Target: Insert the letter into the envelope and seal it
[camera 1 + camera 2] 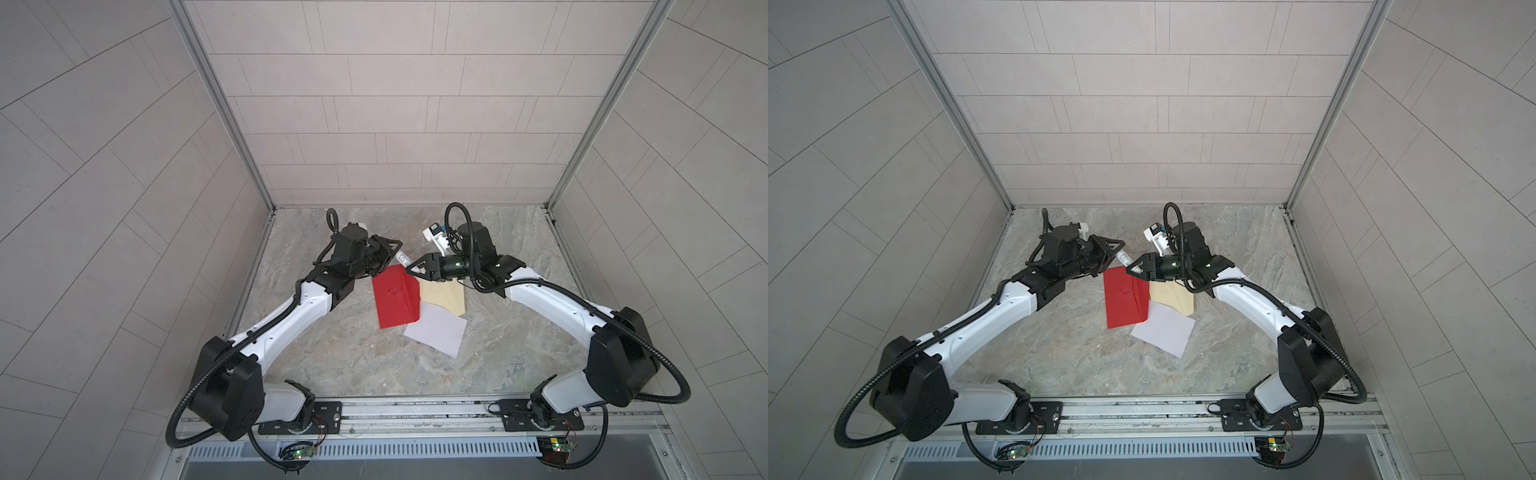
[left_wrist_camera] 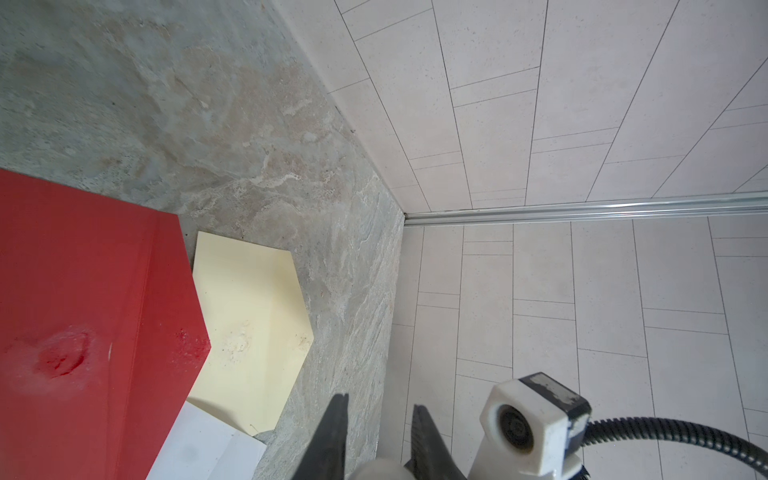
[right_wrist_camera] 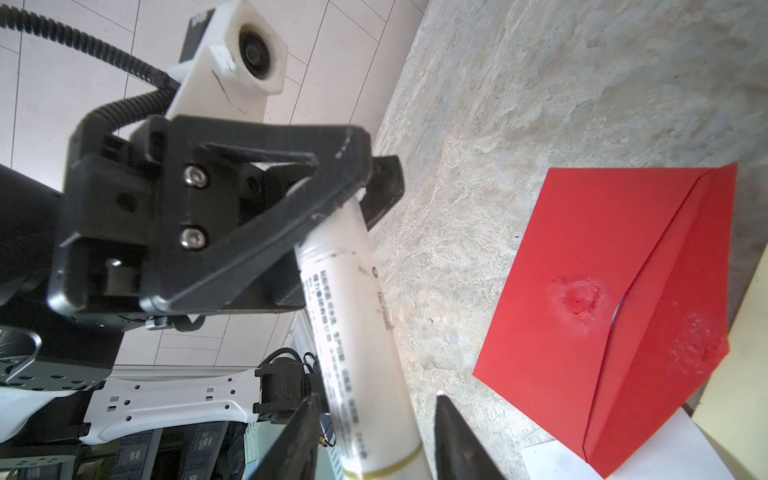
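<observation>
Left end effector [image 1: 394,250]: clamped on a white cylindrical glue stick tube [image 3: 357,332] and holding it tilted above the mottled grey stone-look tabletop [image 1: 332,353].

Right end effector [image 3: 376,401]: at the tube's free end, which carries a yellowish band. The jaws are apart with one finger on each side of that end. The right wrist view shows a gap between the tube and one finger, so there is no grip.

Red paper envelope [image 1: 392,301]: flat on the tabletop at mid-scene, just below both end effectors, with its flap folded open. There is a rough, whitish smeared patch [image 3: 579,299] near the fold, and lighter speckling on the flap tip.

White rectangular paper sheet [image 1: 438,336]: lies outside the envelope on the tabletop, with one corner tucked under the envelope's near corner.

Pale yellow pointed paper piece [image 1: 446,297]: flat beside the red flap and partly under it. The white sheet overlaps its near edge.

Whether the red envelope holds anything cannot be told.
</observation>
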You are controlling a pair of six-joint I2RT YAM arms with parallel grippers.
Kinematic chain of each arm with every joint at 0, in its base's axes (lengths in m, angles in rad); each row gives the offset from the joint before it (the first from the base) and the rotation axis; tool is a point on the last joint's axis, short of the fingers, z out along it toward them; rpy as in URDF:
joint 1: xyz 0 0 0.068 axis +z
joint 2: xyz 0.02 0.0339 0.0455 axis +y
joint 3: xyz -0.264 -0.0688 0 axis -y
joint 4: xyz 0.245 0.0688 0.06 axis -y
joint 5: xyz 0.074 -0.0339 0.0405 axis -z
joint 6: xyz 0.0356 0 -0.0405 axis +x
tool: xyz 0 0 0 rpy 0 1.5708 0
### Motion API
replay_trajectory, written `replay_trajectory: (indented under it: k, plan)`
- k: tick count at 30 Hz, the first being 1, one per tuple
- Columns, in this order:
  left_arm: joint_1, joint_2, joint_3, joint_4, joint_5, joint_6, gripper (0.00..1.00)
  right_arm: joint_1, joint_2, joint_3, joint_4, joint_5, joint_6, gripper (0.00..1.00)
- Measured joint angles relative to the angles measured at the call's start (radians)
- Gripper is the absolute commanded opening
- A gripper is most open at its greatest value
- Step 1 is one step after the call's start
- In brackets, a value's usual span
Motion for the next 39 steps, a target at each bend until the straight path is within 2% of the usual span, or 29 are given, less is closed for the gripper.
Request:
replay_trajectory:
  k: [2, 4, 12, 20, 27, 34, 39]
  plan:
    - [0.000, -0.005, -0.002, 0.002, -0.001, -0.002, 0.00, 0.000, 0.000, -0.002, 0.006, -0.001, 0.008, 0.30]
    - [0.002, -0.007, -0.003, 0.003, -0.009, -0.006, 0.00, 0.002, 0.000, -0.002, 0.023, -0.028, -0.001, 0.17]
    - [0.012, -0.034, -0.036, 0.015, -0.029, -0.024, 0.00, 0.020, -0.004, -0.001, 0.031, -0.017, -0.015, 0.04]
    - [0.031, -0.048, -0.111, 0.143, 0.008, -0.058, 0.00, 0.020, -0.007, 0.011, -0.030, -0.013, -0.100, 0.01]
    - [0.046, -0.049, -0.103, 0.157, 0.073, -0.018, 0.00, 0.016, -0.032, 0.038, -0.133, 0.003, -0.208, 0.00]
    - [0.113, -0.074, -0.075, 0.134, 0.000, 0.062, 0.00, 0.004, -0.045, 0.028, -0.342, 0.008, -0.273, 0.00]
    - [0.113, -0.099, -0.073, 0.078, -0.066, 0.138, 0.00, 0.003, -0.045, 0.028, -0.433, 0.035, -0.314, 0.00]
